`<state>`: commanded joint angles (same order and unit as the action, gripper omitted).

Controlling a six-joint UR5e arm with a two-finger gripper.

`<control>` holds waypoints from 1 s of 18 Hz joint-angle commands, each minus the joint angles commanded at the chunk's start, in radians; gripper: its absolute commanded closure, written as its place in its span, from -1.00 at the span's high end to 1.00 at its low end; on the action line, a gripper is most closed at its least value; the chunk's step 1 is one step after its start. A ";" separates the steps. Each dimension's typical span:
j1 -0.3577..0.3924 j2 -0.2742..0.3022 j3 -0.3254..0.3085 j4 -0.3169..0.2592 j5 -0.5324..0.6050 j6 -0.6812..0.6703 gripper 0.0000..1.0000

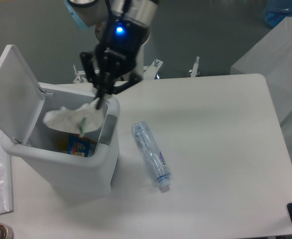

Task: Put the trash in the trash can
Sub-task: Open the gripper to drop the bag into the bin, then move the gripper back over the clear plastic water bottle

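One bottle [151, 155], one wrapper [75, 118], one bin [71, 172]

Gripper [100, 102] at eleven o'clock, pinched on a crumpled clear plastic wrapper [73, 118] with a green mark [82, 125], dangling over the open trash can [81, 164]. Lid [11, 89] tilted up at nine o'clock. Colourful packet [79, 146] inside. Bottle [150, 154] flat on the table [220, 164], centre, cap toward five o'clock.
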<state>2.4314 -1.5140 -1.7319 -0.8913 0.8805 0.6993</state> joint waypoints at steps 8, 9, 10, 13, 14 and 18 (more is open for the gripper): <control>0.017 -0.041 0.043 -0.006 0.002 0.019 0.99; 0.031 -0.058 0.061 -0.006 0.002 0.008 0.99; 0.056 -0.087 0.086 -0.006 -0.001 -0.012 0.99; 0.123 -0.199 0.176 -0.006 -0.003 -0.072 0.99; 0.144 -0.234 0.195 -0.006 -0.002 -0.087 1.00; 0.205 -0.360 0.227 -0.006 0.009 -0.109 1.00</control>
<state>2.6368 -1.8743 -1.5049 -0.8974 0.8897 0.5906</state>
